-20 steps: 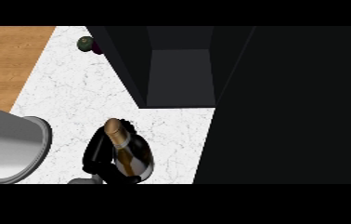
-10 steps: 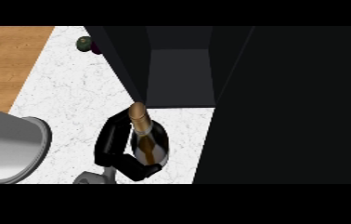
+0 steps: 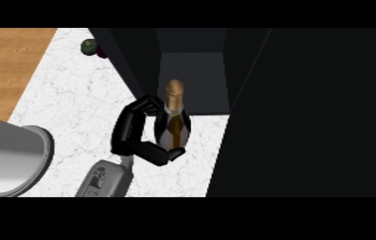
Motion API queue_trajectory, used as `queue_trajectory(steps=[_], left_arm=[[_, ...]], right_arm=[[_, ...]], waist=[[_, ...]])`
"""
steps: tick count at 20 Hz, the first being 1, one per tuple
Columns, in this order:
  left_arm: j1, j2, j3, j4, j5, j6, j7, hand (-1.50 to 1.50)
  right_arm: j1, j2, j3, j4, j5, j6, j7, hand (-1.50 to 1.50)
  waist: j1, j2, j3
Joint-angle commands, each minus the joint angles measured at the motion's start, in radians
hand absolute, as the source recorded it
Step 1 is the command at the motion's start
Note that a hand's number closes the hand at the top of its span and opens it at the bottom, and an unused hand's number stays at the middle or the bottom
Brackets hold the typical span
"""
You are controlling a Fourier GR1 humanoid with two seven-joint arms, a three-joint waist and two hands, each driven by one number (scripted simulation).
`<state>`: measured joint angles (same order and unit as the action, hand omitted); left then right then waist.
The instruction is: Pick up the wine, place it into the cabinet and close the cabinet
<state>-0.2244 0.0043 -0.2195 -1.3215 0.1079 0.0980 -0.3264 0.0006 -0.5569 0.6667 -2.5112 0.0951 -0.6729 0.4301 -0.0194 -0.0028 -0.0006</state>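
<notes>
A wine bottle (image 3: 175,124) with a gold-foil neck and pale label stands upright in front of the dark cabinet's open compartment (image 3: 192,79); its neck overlaps the compartment's lower edge. My left hand (image 3: 132,134) is shut on the bottle from the left, with fingers curled round the far side and the thumb under the near side. Its grey forearm (image 3: 104,180) comes in from the lower edge. A broad black panel (image 3: 301,114), apparently the cabinet's open door, fills the right side. My right hand shows nowhere.
White marble counter (image 3: 66,99) lies left of the cabinet. A large grey rounded object (image 3: 18,159) sits at the left edge. A small dark green item (image 3: 89,47) rests by the cabinet's far left corner. A wooden strip (image 3: 18,60) borders the counter at upper left.
My left hand has carried the bottle forward and to the right, from the open counter up to the cabinet's opening. The bottle now stands more upright.
</notes>
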Motion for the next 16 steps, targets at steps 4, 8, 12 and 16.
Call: queue_trajectory(steps=[4,8,12,16], left_arm=[[-0.178,-0.004,0.043,0.096,-0.022,0.030,0.076,1.50],[-0.236,-0.004,0.051,0.245,0.010,0.033,0.007,1.50],[-0.261,-0.004,0.025,0.350,0.014,0.068,-0.061,1.50],[-0.404,-0.004,0.045,0.431,0.094,0.072,-0.033,1.50]], right_arm=[[0.089,-0.032,0.022,-0.224,0.036,-0.016,0.050,-1.50],[0.111,-0.041,0.020,-0.202,0.001,0.005,-0.015,-1.50],[0.165,-0.067,0.029,-0.224,-0.028,0.024,-0.071,-1.50],[0.154,-0.051,0.031,-0.215,0.006,0.003,-0.056,-1.50]], waist=[[-0.008,-0.001,0.000],[-0.008,0.002,0.000],[-0.019,0.002,0.001],[-0.020,0.002,0.000]])
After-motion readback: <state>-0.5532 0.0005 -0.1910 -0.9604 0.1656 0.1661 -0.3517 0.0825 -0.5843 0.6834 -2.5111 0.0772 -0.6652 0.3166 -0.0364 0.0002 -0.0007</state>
